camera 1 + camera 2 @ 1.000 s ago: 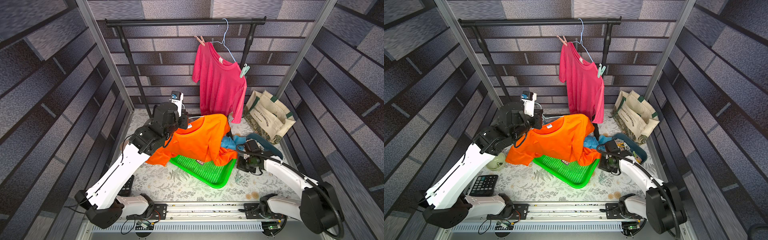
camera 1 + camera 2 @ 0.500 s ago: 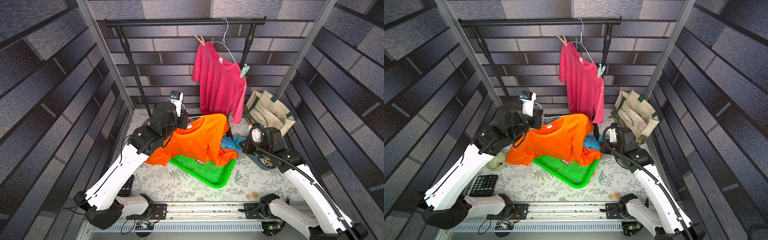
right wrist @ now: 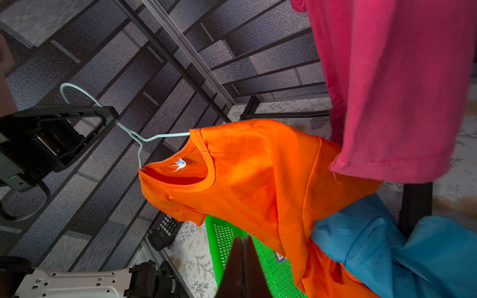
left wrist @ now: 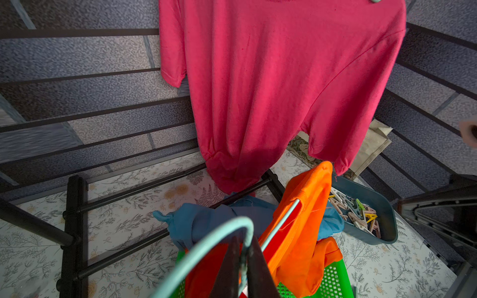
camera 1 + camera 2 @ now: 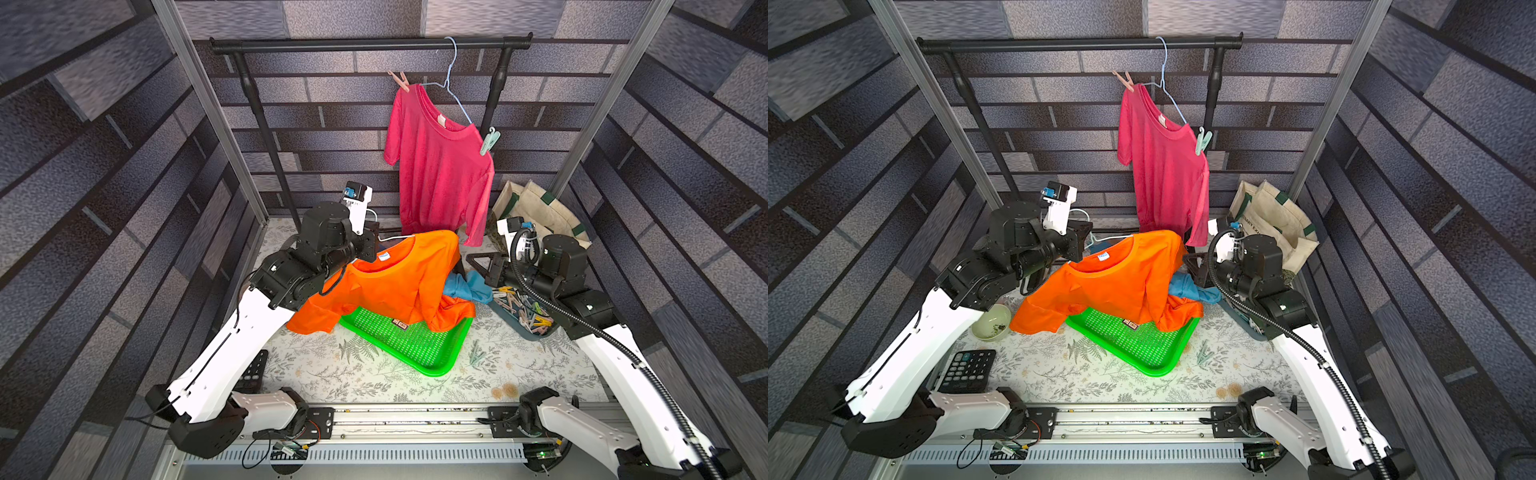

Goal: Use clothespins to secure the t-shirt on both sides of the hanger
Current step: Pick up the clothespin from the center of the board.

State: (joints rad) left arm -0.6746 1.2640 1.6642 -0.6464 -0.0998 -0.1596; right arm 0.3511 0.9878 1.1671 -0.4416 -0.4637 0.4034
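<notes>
An orange t-shirt (image 5: pixel 399 278) hangs on a pale mint wire hanger (image 3: pixel 154 136), its hem trailing into the green basket. My left gripper (image 4: pixel 244 241) is shut on the hanger's neck, just below the hook, and holds it up at the shirt's collar (image 5: pixel 386 259). My right gripper (image 3: pixel 243 238) is shut with nothing between its fingers. In both top views it hovers beside the shirt's far shoulder (image 5: pixel 471 259) (image 5: pixel 1185 259). The clothespins (image 5: pixel 523 307) lie heaped in a blue-grey tray (image 4: pixel 387 219) under the right arm. One mint clothespin (image 5: pixel 476 356) lies loose on the table.
A pink t-shirt (image 5: pixel 440 174) hangs from the black rail (image 5: pixel 370 43), pegged with a pink (image 5: pixel 400 81) and a mint clothespin (image 5: pixel 488 141). A green basket (image 5: pixel 415 353), blue cloth (image 5: pixel 461 286), tote bag (image 5: pixel 540 208), calculator (image 5: pixel 967 370) and bowl (image 5: pixel 992 322) share the table.
My right arm has lifted from low beside the clothespin tray up to the orange shirt's shoulder, its gripper still shut. The left arm has kept the hanger in place.
</notes>
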